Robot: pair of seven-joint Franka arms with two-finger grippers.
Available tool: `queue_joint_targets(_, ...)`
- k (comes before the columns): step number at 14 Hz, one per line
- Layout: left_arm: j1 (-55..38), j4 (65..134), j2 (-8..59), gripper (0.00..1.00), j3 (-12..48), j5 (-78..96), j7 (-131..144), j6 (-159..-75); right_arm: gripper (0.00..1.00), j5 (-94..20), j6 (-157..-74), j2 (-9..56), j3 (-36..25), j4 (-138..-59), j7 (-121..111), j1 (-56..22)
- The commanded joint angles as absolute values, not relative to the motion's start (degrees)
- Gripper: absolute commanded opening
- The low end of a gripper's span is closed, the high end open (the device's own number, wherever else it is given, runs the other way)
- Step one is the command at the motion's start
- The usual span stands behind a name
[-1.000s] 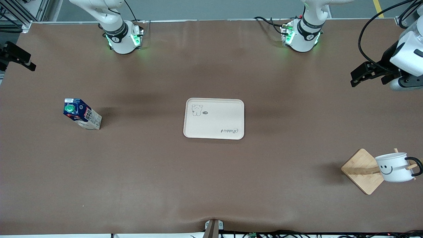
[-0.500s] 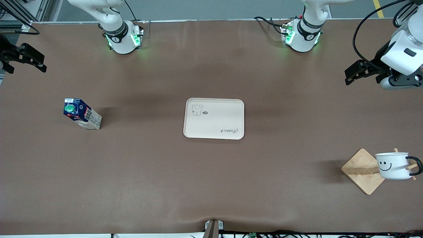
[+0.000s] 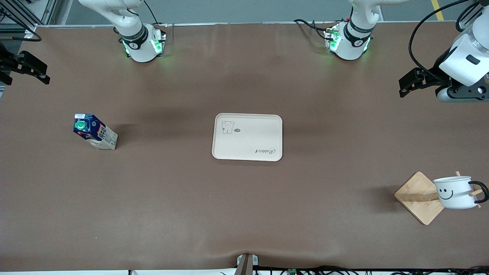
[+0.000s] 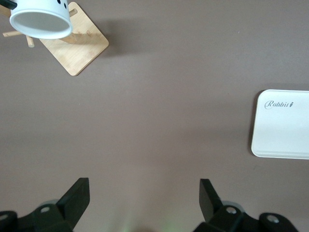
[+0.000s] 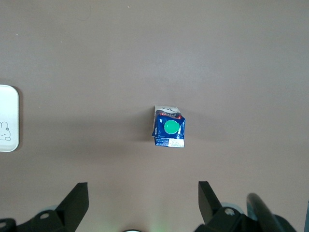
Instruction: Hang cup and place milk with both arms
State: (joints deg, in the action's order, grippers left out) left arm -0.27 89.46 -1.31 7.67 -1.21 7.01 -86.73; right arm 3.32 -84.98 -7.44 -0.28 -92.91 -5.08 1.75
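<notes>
On its wooden rack (image 3: pixel 418 197) hangs the smiley white cup (image 3: pixel 454 192); left gripper (image 3: pixel 410 83) and right gripper (image 3: pixel 32 69) spread wide.

Front view: the rack (image 3: pixel 419 197) post and pegs lie partly hidden by the cup (image 3: pixel 454 192); the right tool (image 3: pixel 26 68) is cut by the frame edge, and both arms leave the picture above their bases. The tray (image 3: pixel 247 136) print reads 'Rabbit', with a small animal drawing. Left wrist view: cup (image 4: pixel 41 18) and tray (image 4: pixel 282 124) are cropped at the edges. Right wrist view: tray (image 5: pixel 8 118) cropped; the milk (image 5: pixel 169 126) print is illegible.
</notes>
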Motion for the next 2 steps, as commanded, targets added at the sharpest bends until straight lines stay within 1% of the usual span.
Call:
queue_joint_targets(1, 0.09, 89.12, -1.67, 1.00, 7.65, -0.44, 6.41, -85.78, 1.00, 4.48, -84.55, -6.42, -0.09, -91.23, -5.36, 2.37)
queue_joint_targets(2, 0.00, 89.03, -1.67, 1.00, 7.65, -0.44, 6.68, -85.78, 1.00, 4.40, -84.55, -6.42, -0.09, -91.23, -5.36, 2.20)
